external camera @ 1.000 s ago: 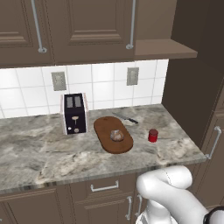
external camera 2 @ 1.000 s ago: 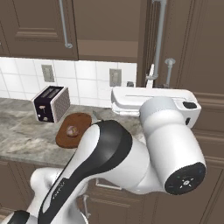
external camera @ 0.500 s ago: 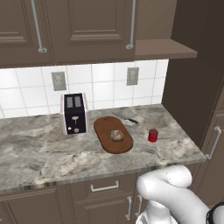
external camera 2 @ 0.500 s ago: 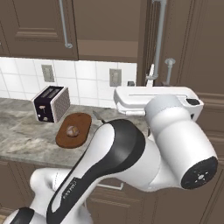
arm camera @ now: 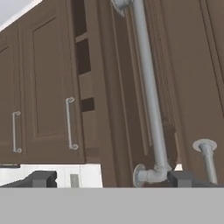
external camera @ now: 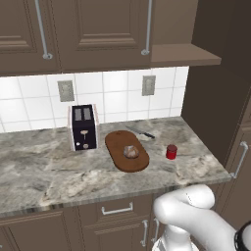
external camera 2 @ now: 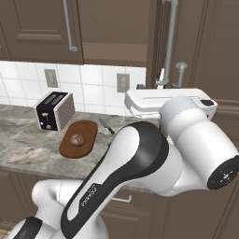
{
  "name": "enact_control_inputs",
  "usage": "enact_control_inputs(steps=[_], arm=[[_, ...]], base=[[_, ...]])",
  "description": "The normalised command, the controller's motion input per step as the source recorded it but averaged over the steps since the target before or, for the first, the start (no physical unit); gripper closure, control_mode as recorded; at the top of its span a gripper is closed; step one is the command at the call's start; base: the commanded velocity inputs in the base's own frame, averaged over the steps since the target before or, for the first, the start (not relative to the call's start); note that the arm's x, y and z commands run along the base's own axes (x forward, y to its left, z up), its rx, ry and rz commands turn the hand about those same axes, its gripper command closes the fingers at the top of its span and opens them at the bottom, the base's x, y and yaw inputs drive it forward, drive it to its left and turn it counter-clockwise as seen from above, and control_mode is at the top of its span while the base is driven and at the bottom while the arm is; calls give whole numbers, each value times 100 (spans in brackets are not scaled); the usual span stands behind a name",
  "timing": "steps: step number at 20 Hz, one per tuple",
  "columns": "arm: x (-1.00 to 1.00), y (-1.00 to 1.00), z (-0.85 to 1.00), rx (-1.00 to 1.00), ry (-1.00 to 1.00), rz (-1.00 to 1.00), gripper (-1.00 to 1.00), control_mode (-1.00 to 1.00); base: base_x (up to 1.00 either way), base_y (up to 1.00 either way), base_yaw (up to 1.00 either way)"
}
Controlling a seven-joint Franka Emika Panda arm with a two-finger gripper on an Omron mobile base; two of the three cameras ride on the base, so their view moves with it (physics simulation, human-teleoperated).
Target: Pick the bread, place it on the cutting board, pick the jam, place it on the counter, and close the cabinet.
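On the worktop [external camera: 59, 171], toward its back edge, a dark toaster [external camera: 83, 127] stands left of the other things. Just right of it lies the cutting board [external camera: 126, 150], an oval reddish-brown slab running from the back toward the front edge, with the bread [external camera: 130, 152] sitting on its middle. Behind the board's far end, close to the back edge, lies a knife [external camera: 139, 132]. Further right, apart from the board and nearer the right end of the worktop, stands the jam [external camera: 171, 152], upright on the stone.

Above, the cabinet [external camera: 98, 29] hangs along the wall; at its right end one door stands swung out, edge-on in the hand view, with bare shelves beside it. That door's long silver handle [arm camera: 148, 92] runs close in front of the fingers [arm camera: 111, 179], whose two dark tips stand wide apart and hold nothing, the handle's lower end between them.
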Motion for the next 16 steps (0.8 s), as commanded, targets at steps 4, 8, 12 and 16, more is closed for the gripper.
enact_control_inputs(steps=[4,8,12,16], arm=[[14,-4,0,0,0,8,-100,-100],[9,-5,0,0,-1,8,-100,-100],[5,-9,0,0,-3,8,-100,-100],[1,-11,0,0,-4,8,-100,-100]], base=[[0,0,0],[0,0,0],[0,0,0],[0,0,0]])
